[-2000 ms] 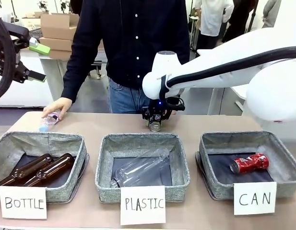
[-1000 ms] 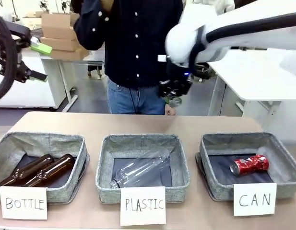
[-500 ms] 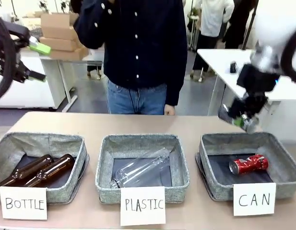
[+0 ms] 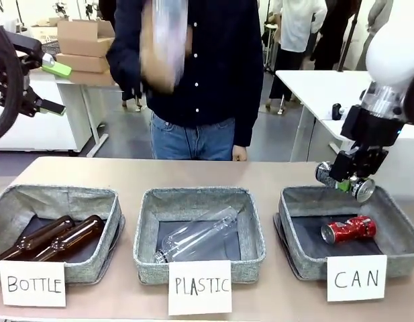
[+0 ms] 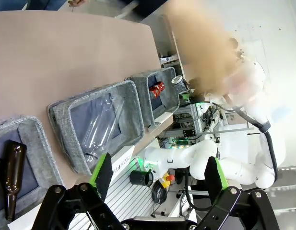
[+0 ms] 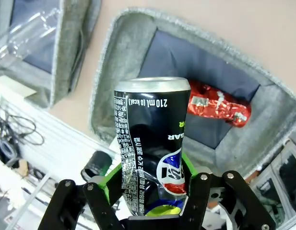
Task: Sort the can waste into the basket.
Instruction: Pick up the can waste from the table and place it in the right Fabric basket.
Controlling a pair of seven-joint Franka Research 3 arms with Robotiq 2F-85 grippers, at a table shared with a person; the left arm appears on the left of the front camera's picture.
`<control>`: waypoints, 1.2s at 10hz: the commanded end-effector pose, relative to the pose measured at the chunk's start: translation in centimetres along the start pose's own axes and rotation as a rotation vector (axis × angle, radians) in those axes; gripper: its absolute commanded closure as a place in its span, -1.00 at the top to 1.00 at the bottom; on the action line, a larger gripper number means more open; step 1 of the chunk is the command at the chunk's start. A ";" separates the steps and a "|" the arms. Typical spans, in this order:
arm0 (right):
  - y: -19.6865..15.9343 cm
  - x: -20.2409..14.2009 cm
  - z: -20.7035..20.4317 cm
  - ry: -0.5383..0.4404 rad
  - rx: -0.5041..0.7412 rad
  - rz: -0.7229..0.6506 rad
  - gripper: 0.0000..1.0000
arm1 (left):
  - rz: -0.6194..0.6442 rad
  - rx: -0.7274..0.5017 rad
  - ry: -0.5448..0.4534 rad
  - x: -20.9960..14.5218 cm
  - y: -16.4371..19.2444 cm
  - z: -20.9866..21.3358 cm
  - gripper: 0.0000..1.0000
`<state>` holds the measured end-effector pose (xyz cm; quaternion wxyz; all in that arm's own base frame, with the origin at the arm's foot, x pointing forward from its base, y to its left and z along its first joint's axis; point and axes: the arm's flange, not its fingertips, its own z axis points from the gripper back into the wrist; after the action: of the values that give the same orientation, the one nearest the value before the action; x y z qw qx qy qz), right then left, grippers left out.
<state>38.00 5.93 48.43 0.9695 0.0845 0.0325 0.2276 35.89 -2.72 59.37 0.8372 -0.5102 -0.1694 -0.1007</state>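
My right gripper [image 4: 346, 180] hangs over the back edge of the grey CAN basket [image 4: 397, 204], shut on a dark blue-black can [image 4: 343, 181] that lies tilted between its fingers. In the right wrist view the dark can [image 6: 150, 143] stands between the green pads of that gripper [image 6: 150, 181], with the basket [image 6: 120, 61] below. A crushed red can [image 4: 348, 229] lies inside the basket, and the red can [image 6: 218, 106] shows there from above too. My left gripper [image 5: 158, 170] is raised at the far left, open and holding nothing.
The PLASTIC basket [image 4: 145, 231] in the middle holds a clear bottle [image 4: 196, 235]. The BOTTLE basket [image 4: 7, 204] at the left holds two brown bottles [image 4: 56, 238]. A person stands at the far side, one hand [image 4: 163, 40] raised with a clear bottle, blurred.
My right arm has carried the dark can from the table's far middle rightward to above the CAN basket. The person has lifted a clear bottle off the table.
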 end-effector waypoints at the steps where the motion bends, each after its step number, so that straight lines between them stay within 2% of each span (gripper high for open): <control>1: 0.4 0.0 0.0 0.000 -0.031 -0.015 1.00 | 0.008 0.013 0.012 -0.1 -0.3 0.2 1.00; 5: 0.5 0.0 0.2 -0.044 -0.020 -0.043 1.00 | 0.008 0.013 0.012 -0.1 -0.3 0.2 1.00; 8: 0.4 0.2 1.1 -0.156 0.126 -0.103 1.00 | 0.008 0.013 0.012 -0.1 -0.3 0.2 1.00; 9: 1.0 -0.1 2.5 -0.300 0.280 -0.139 1.00 | 0.008 0.013 0.012 -0.1 -0.3 0.2 1.00; 10: 2.5 -1.3 5.4 -0.539 0.774 -0.096 1.00 | 0.008 0.013 0.012 -0.1 -0.3 0.2 1.00; 11: 3.3 -2.5 7.1 -0.650 1.068 0.030 1.00 | 0.008 0.013 0.012 -0.1 -0.3 0.2 1.00; 12: 3.1 -3.2 7.8 -0.696 1.290 0.106 1.00 | 0.008 0.013 0.012 -0.1 -0.3 0.2 1.00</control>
<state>35.30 6.70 57.26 0.9016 0.3997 -0.0871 0.1403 35.89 -2.71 59.37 0.8372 -0.5101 -0.1695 -0.1007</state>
